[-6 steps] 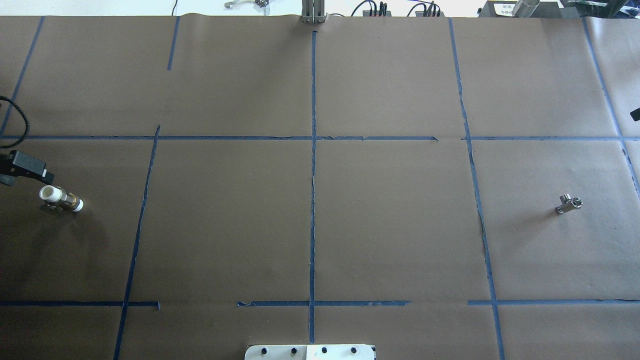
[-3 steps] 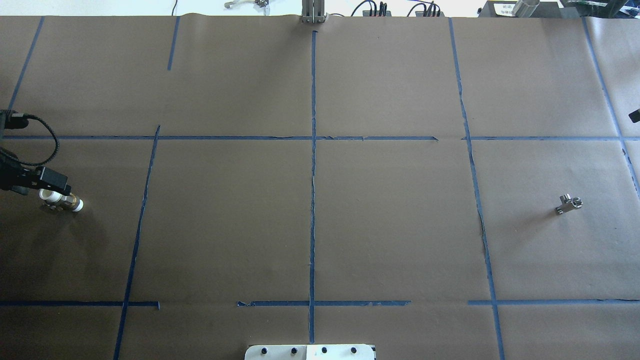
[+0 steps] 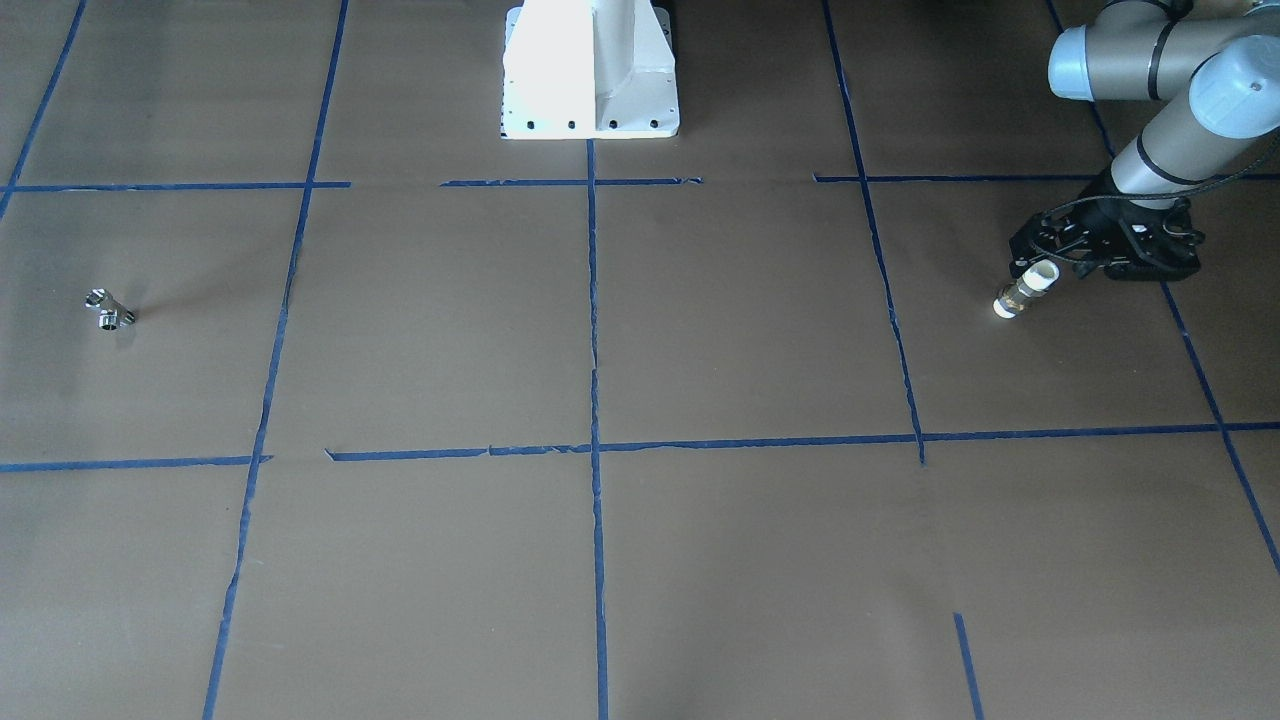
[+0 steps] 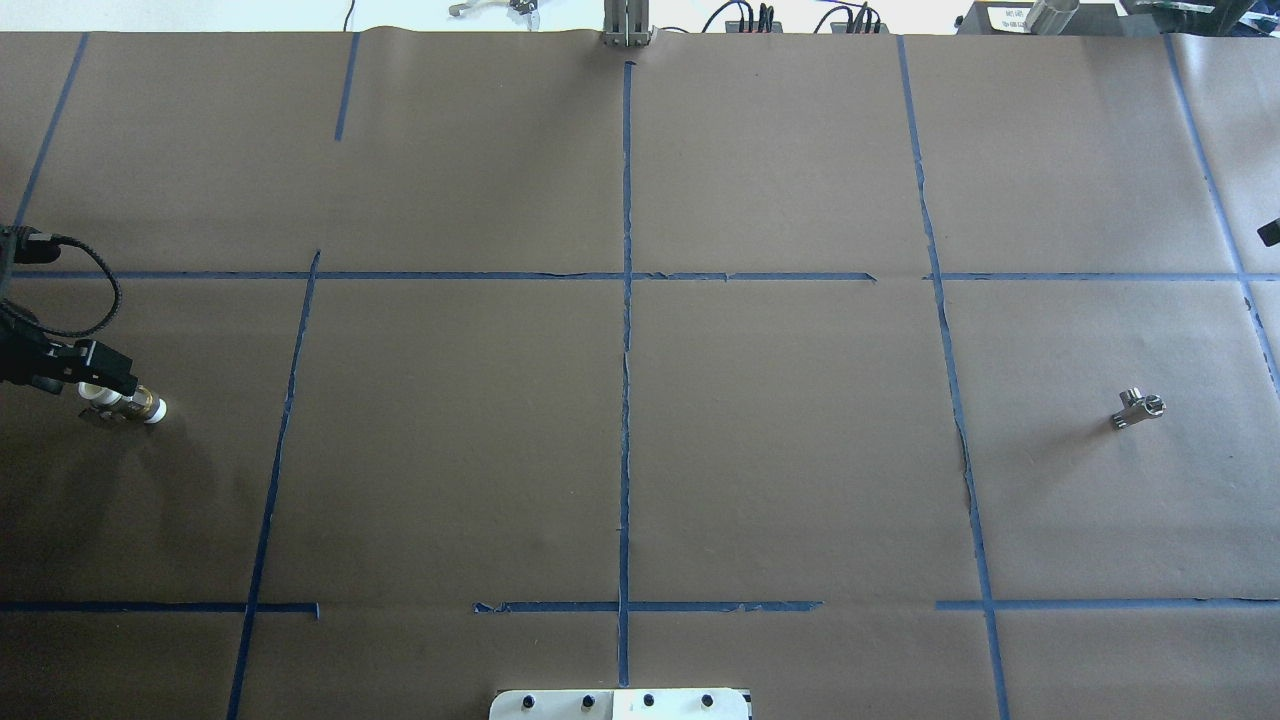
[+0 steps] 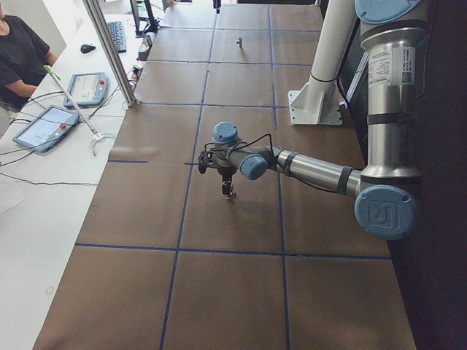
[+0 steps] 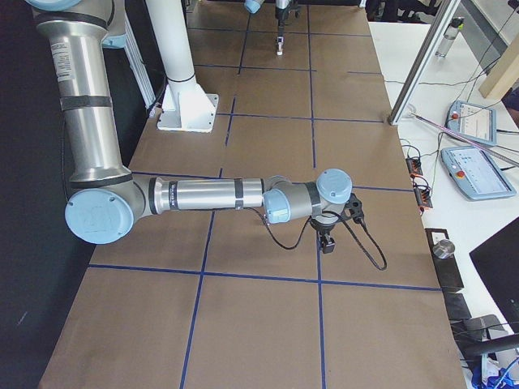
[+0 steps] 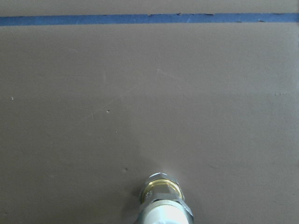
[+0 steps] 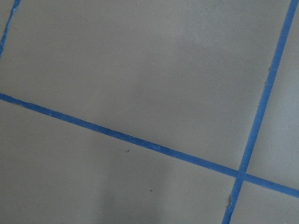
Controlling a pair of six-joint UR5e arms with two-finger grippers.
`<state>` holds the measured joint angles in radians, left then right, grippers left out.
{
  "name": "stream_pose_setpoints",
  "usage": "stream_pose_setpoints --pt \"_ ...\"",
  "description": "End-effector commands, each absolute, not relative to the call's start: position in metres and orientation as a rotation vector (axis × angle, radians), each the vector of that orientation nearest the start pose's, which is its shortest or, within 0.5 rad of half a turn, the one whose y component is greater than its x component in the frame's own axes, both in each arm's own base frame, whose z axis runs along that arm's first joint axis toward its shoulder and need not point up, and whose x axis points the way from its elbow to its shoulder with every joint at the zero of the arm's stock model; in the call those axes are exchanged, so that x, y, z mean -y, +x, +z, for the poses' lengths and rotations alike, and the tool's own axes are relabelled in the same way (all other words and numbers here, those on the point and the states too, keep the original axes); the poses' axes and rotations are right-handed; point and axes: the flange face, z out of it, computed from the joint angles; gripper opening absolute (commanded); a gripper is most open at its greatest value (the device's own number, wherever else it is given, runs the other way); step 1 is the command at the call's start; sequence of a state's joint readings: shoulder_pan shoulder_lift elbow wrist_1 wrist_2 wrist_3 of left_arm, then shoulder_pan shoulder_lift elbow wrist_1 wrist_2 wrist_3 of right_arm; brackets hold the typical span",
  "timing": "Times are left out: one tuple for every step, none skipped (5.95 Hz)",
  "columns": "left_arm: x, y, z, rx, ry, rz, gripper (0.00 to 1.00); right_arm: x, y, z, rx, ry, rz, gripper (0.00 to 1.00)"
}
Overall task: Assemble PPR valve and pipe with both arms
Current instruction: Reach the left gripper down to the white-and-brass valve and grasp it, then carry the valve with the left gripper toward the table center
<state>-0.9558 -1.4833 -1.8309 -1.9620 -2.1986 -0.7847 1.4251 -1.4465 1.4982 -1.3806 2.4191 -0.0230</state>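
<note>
The pipe (image 4: 128, 402), white with a brass band, stands upright on the brown paper at the far left; it also shows in the front-facing view (image 3: 1024, 290) and at the bottom of the left wrist view (image 7: 161, 205). My left gripper (image 4: 92, 378) hangs right over the pipe's white upper end and looks open; its fingertips are hard to make out. The chrome T-shaped valve (image 4: 1138, 408) lies alone at the far right, also seen in the front-facing view (image 3: 110, 310). My right gripper (image 6: 327, 243) hovers over bare paper, away from the valve; I cannot tell its state.
Blue tape lines (image 4: 626, 300) divide the brown paper into squares. The robot's white base (image 3: 590, 70) stands at the middle of its edge. Tablets and cables (image 6: 474, 154) lie past the table's far side. An operator (image 5: 22, 51) sits there.
My left gripper came in from the left edge and moved over the pipe's white end, then settled slightly lower. The pipe and the valve have not moved.
</note>
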Motion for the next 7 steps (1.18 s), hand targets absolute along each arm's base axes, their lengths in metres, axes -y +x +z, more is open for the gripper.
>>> stream_pose_setpoints --pt "0.432 0.214 0.534 -0.816 0.022 0.017 0.36 0.56 -0.023 0.603 0.859 0.177 -0.261 1.0" --pt "0.433 0.214 0.534 -0.817 0.02 0.016 0.06 0.56 -0.023 0.603 0.859 0.177 -0.261 1.0" --pt "0.434 0.216 0.529 -0.824 0.023 0.014 0.0 0.56 -0.023 0.603 0.859 0.177 -0.261 1.0" --pt "0.437 0.22 0.501 -0.858 0.053 0.027 0.0 0.56 -0.023 0.603 0.859 0.177 -0.261 1.0" --pt "0.458 0.235 0.457 -0.886 0.083 0.041 0.0 0.56 -0.023 0.601 0.86 0.179 -0.26 1.0" --pt "0.487 0.274 0.38 -0.918 0.058 -0.019 0.0 0.557 -0.023 0.605 0.862 0.186 -0.265 1.0" --pt "0.481 0.343 0.305 -0.942 0.002 0.006 0.0 0.554 -0.022 0.608 0.864 0.204 -0.272 1.0"
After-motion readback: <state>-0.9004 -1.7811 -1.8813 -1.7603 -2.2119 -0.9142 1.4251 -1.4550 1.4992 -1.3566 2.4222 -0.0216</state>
